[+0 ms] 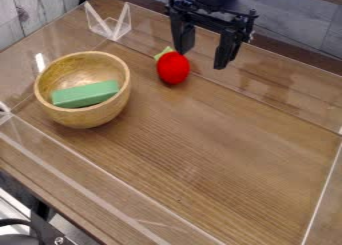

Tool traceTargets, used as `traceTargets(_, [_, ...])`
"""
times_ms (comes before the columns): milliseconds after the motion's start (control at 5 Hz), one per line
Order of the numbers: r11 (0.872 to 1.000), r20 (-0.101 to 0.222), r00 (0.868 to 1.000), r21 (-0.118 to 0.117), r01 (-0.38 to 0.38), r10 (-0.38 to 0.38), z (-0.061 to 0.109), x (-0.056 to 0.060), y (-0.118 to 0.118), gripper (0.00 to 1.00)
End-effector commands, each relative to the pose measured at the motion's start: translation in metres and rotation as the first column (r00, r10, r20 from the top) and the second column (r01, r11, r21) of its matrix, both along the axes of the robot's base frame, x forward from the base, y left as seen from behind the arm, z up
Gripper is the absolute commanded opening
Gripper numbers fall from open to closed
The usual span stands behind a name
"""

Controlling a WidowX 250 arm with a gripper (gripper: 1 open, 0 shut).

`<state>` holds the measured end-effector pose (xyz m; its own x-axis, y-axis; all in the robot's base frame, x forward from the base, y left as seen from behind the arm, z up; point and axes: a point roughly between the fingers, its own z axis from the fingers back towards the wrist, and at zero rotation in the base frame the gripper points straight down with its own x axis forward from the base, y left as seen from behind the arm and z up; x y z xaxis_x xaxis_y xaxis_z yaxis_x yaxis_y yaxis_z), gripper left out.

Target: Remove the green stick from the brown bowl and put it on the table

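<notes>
The green stick (84, 94) lies flat inside the brown bowl (118, 103), which stands on the table (214, 149) at the left. My gripper (201, 51) hangs at the back, right of the bowl and well apart from it, pointing down. Its two black fingers stand wide apart with nothing between them. The left finger is just above a red strawberry-like object (173, 67).
A low clear acrylic wall (80, 189) runs around the table's edges. A clear bracket (110, 22) stands at the back left corner. The red object sits between the bowl and the gripper.
</notes>
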<state>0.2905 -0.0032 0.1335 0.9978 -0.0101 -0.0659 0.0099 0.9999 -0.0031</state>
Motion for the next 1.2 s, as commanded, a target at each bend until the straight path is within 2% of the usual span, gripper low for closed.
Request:
traceTargets(0, [0.997, -0.013, 0.997, -0.005, 0.071, -0.071, -0.002, -0.008, 0.011, 1.00])
traceTargets(200, [0.991, -0.002, 0.992, -0.008, 0.130, -0.130, -0.004, -0.032, 0.051, 1.00])
traceTargets(400, [0.988, 0.031, 0.987, 0.002, 0.158, -0.158, -0.004, -0.057, 0.100, 1.00])
traceTargets(600, [0.980, 0.050, 0.979, 0.017, 0.198, -0.198, -0.005, -0.060, 0.130, 1.00])
traceTargets(800, [0.972, 0.058, 0.970, 0.024, 0.236, -0.237, -0.011, -0.057, 0.152, 1.00])
traceTargets(1000, [0.969, 0.063, 0.967, 0.030, 0.244, -0.245, -0.031, -0.058, 0.183, 1.00])
